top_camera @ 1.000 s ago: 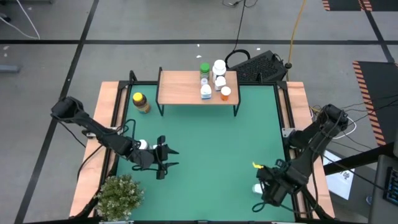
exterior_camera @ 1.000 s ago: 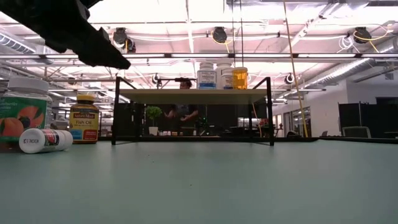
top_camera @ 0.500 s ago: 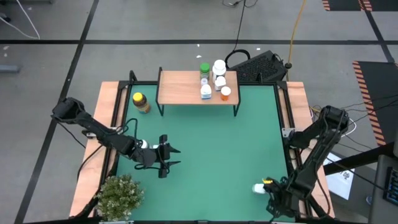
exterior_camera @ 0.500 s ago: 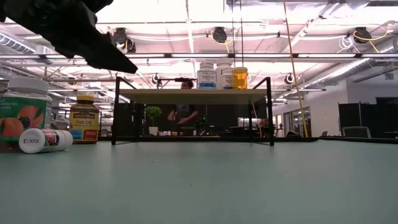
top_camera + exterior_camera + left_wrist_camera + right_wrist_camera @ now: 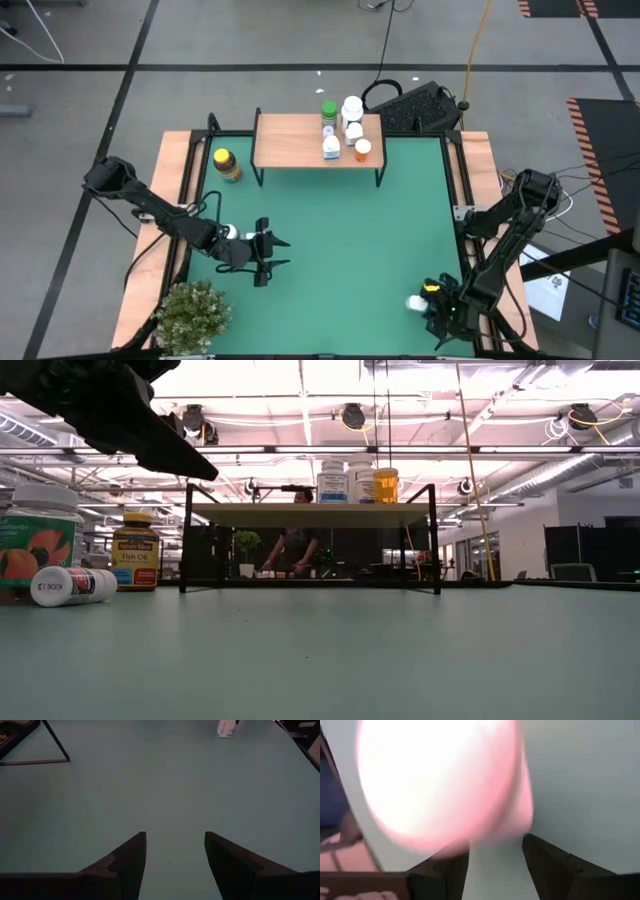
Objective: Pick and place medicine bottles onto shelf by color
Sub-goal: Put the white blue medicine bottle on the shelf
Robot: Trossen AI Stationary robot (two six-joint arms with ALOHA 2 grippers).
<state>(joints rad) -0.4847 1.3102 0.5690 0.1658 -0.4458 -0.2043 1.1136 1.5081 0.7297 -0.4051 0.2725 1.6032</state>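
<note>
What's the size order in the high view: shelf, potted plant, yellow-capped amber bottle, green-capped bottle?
1. shelf
2. potted plant
3. yellow-capped amber bottle
4. green-capped bottle, clearly smaller, though it stands higher, nearer the camera.

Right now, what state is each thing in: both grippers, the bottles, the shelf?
left gripper: open, empty.
right gripper: open, close to the white bottle.
white bottle: lying on its side on the mat.
fish oil bottle: upright, capped, beside the shelf.
shelf: standing, with six bottles upright at one end.
</note>
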